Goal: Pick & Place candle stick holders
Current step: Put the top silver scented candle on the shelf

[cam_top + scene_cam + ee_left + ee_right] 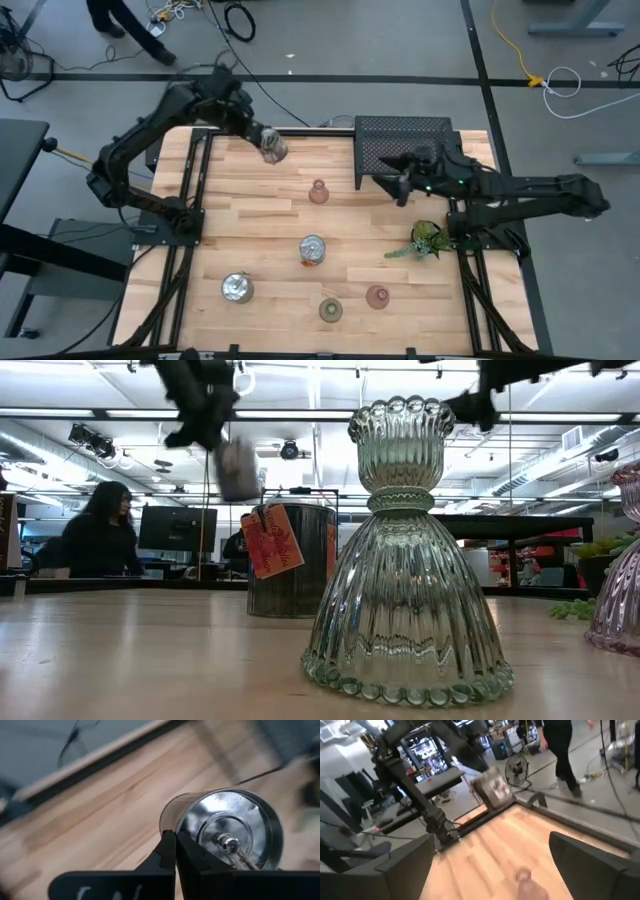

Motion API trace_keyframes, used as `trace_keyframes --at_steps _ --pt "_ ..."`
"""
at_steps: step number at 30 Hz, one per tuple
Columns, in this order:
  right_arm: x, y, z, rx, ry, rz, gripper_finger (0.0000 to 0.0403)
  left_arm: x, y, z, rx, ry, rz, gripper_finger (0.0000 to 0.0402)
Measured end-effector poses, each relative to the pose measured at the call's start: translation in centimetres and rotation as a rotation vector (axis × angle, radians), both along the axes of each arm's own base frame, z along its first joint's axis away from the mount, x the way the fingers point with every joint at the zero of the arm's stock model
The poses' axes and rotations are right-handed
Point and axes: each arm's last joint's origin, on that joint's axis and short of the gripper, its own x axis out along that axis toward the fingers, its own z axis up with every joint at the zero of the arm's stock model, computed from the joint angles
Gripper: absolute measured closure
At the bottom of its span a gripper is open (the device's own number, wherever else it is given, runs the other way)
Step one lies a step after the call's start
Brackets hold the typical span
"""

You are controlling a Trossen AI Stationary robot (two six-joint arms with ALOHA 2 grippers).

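My left gripper (266,140) is near the table's far edge, shut on a shiny silver holder (274,150) that it holds in the air; the holder also shows in the low view (238,468) and the right wrist view (492,787). My right gripper (402,188) is open and empty beside the black mesh rack (400,140). On the table stand a pinkish glass holder (318,192), a silver holder with an orange tag (312,250), another silver holder (237,288), an olive-green holder (330,311) and a second pinkish holder (377,297). My left gripper pinches the silver holder's side wall at its open rim (169,822), with one finger inside the cup and one outside. The holder is lifted clear of the table and tipped, its open mouth facing the wrist camera.
A leafy green plant sprig (425,240) lies at the table's right side, near my right arm. The black mesh rack stands at the far right. Bare wood lies between the far edge and the pinkish holder. A person (100,530) sits in the room behind.
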Motion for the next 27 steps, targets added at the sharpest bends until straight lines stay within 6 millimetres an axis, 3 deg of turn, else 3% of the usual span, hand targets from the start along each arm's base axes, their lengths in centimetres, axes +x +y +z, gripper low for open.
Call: trace_keyframes --at_steps 6,9,18,27 --pt "3.6 -1.5 1.7 -0.075 0.010 0.013 0.0035 1.0 -2.4 5.6 0.059 -0.192 -0.129 0.0401" --pt "5.5 -2.1 2.6 -0.091 0.018 0.052 0.0036 1.5 -3.7 7.2 0.087 -0.237 -0.175 0.0401" --pt "10.9 -2.7 4.1 -0.176 0.061 0.189 0.0022 2.9 -5.7 7.5 0.070 -0.260 -0.237 0.0401" --pt "13.8 -3.1 4.1 -0.212 0.107 0.246 0.0007 3.4 -6.5 7.5 0.052 -0.264 -0.253 0.0401"
